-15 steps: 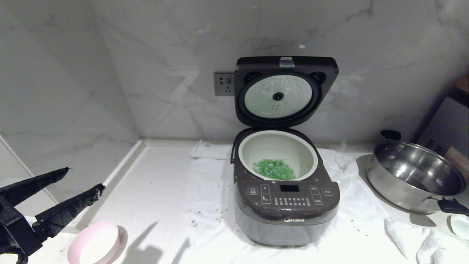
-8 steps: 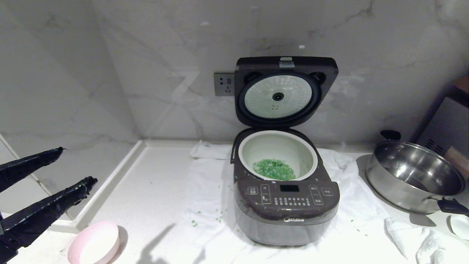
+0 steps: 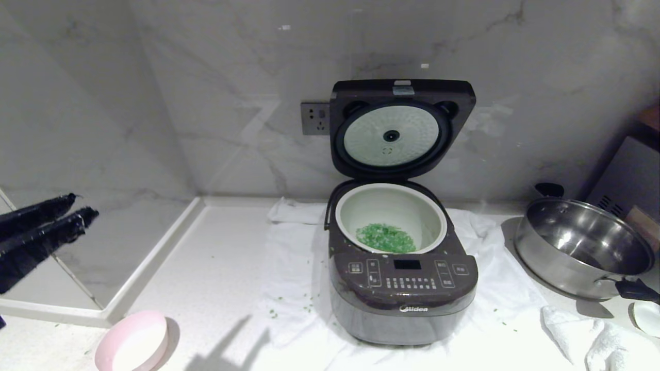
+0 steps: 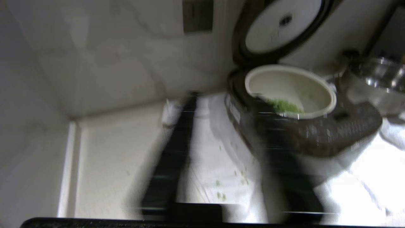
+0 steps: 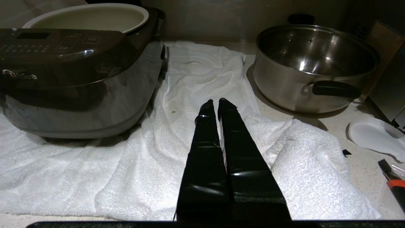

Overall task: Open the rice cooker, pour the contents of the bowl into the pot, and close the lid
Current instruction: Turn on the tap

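Lid [image 3: 402, 129]: standing open, awaiting closing.
Pot [image 3: 392, 206]: holding green bits [image 3: 385, 238].
Bowl [image 3: 133, 342]: sitting empty on counter [image 3: 216, 278].
Left gripper [image 3: 77, 206]: jaws nearly together, gripping nothing.
Right gripper [image 5: 218, 103]: jaws together, idling.

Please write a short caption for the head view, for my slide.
Rice cooker with lid open, green bits in pot, empty pink bowl aside.

Head view high, frontal; both wrist views low, sharing rice cooker [image 3: 402, 268].
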### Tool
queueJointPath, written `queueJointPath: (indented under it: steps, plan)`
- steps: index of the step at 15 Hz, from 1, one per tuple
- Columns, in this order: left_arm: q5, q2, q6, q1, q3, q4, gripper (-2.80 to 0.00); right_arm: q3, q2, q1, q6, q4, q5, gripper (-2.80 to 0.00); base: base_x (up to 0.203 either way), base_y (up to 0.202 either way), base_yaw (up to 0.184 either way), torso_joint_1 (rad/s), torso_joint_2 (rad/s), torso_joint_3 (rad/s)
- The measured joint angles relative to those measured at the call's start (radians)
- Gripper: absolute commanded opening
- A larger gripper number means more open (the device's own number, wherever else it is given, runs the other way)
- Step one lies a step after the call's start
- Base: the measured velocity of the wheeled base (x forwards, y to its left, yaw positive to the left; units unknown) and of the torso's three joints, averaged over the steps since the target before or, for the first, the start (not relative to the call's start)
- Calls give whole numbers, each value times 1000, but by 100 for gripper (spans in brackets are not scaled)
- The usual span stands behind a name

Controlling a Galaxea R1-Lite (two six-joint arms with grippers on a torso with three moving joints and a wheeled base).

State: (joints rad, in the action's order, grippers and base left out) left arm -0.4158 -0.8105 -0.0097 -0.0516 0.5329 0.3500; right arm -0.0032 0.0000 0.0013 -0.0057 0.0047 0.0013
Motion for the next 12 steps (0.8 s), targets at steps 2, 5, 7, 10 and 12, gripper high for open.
queueJointPath:
  steps: [2, 5, 7, 10, 12]
  plan:
    - [9, -69, -2, -29, 110, 0, -280, 1, 0, 0, -9, 0, -1, -280, 0, 0, 0, 0, 0, 0]
    - [108, -188, -3, -170, 255, 2, -280, 3, 0, 0, -5, 0, -1, -280, 0, 0, 0, 0, 0, 0]
    - [217, -261, -4, -292, 322, 5, -280, 3, 0, 0, -3, 0, -1, -280, 0, 0, 0, 0, 0, 0]
    - [348, -364, -22, -421, 436, 8, -280, 3, 0, 0, -9, 0, 0, -280, 0, 0, 0, 0, 0, 0]
    - [413, -423, -71, -478, 490, 8, -280, 3, 0, 0, -5, 0, -1, -280, 0, 0, 0, 0, 0, 0]
